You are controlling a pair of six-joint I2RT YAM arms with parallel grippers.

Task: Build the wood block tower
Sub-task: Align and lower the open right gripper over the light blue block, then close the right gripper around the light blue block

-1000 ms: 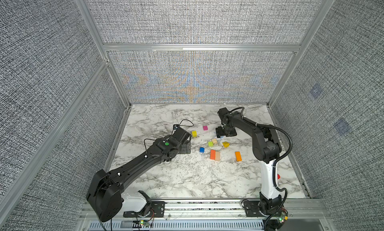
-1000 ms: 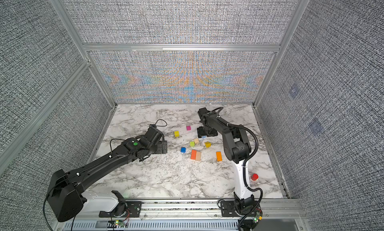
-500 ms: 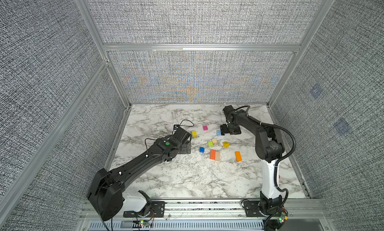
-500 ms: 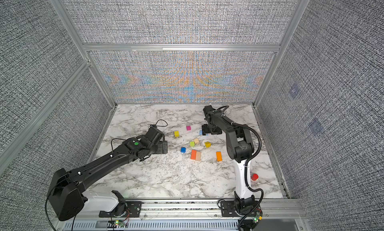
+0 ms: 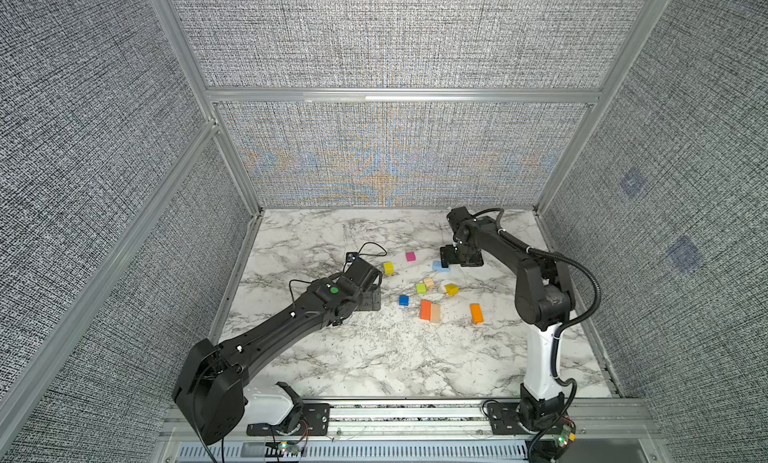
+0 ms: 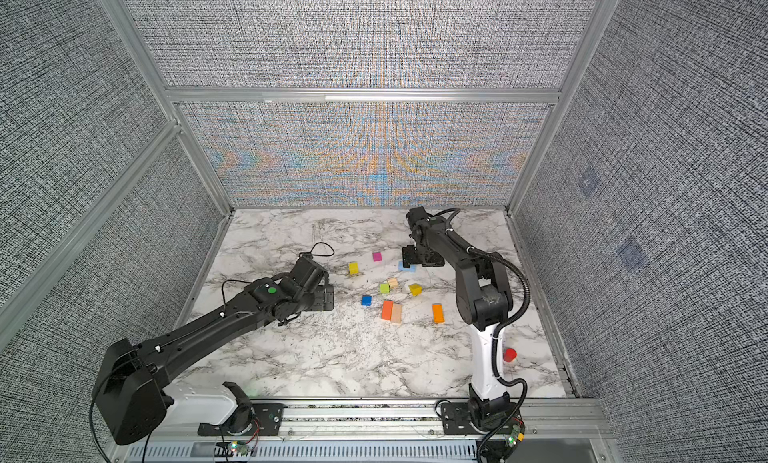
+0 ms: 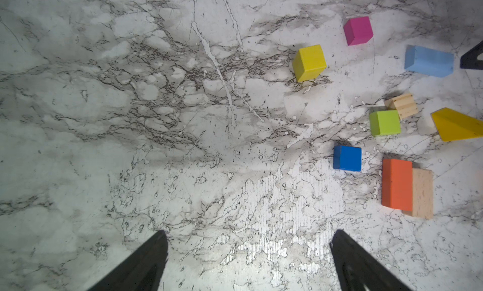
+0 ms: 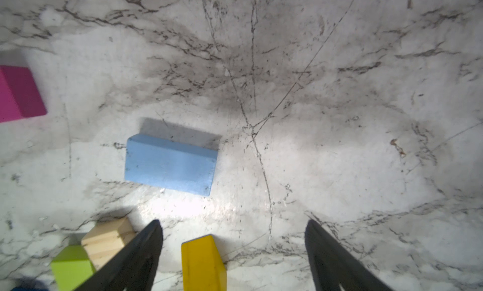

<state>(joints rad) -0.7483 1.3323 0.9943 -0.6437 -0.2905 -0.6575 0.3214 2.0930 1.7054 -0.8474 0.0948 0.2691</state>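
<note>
**No tower yet, all blocks loose**

Wood blocks (image 5: 425, 309) lie scattered on the table (image 5: 353, 357), none stacked. Left gripper (image 7: 249, 232) and right gripper (image 8: 233, 224) are both wide open and empty. Right one is beside the light blue brick (image 8: 171, 167). Risk: yellow block (image 8: 202, 261) shows between its fingers, so a descent here could knock it or pick the wrong piece.

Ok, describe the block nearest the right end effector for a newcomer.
On the marble table, look back right, beside the right end effector. The light blue brick lies flat there: the only pale blue block, longer than the magenta cube nearby.
</note>
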